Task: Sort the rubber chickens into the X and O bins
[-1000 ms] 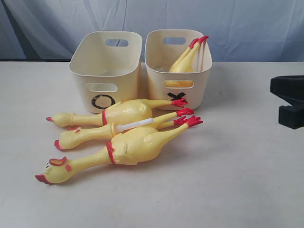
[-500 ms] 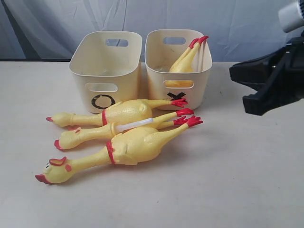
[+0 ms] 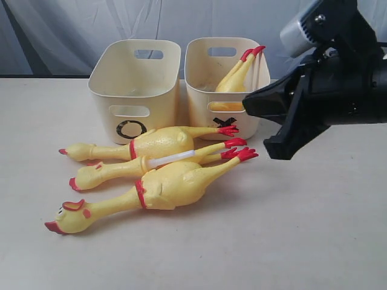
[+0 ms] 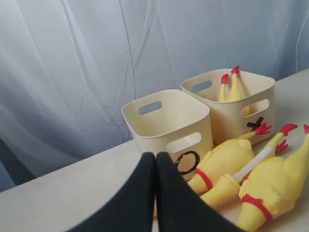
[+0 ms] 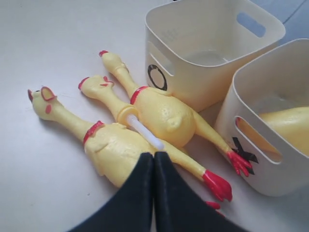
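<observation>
Grey curtain [image 3: 72,30] backs cream table [image 3: 302,229]; left fingers [image 4: 137,193] and right fingers [image 5: 137,193] pressed together.

Cannot see the head of the chicken [image 3: 237,74] in the X bin [image 3: 198,106], upper centre: only legs over the rim and yellow through the slot. Lose the lower part of the X mark [image 3: 219,121] behind red feet [image 3: 228,129]. Cannot see all of the middle chicken [image 3: 112,171] between its neighbours. Lose the right arm [image 3: 344,90] past the right edge.
</observation>
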Action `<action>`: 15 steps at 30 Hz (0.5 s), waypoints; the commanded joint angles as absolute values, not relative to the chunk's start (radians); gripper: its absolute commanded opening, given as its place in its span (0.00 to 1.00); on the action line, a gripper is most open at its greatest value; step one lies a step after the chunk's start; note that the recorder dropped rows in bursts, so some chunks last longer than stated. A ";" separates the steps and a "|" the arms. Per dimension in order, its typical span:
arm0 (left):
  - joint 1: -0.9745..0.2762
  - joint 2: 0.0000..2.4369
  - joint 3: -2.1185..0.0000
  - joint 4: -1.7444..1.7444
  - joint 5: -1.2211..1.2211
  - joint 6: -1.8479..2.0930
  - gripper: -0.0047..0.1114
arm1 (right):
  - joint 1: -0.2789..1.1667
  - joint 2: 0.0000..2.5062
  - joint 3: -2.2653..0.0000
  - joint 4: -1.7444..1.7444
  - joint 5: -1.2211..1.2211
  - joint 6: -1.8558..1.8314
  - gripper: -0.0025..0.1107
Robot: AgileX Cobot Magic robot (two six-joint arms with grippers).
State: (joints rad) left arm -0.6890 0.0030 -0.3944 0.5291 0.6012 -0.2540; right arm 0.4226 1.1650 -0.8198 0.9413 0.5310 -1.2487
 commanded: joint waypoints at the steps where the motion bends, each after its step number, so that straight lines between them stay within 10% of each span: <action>1: -0.691 0.000 -0.388 0.582 0.635 -0.308 0.04 | 0.459 1.203 -0.848 0.951 0.527 -1.261 0.01; 15: -0.691 0.000 -0.388 0.654 0.607 -0.358 0.04 | 0.552 1.246 -0.875 0.963 0.484 -1.263 0.01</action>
State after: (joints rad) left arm -0.6890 0.0030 -0.3944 0.5997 0.6129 -0.3510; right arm 0.5349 1.2267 -0.8561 0.9482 0.4981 -1.2568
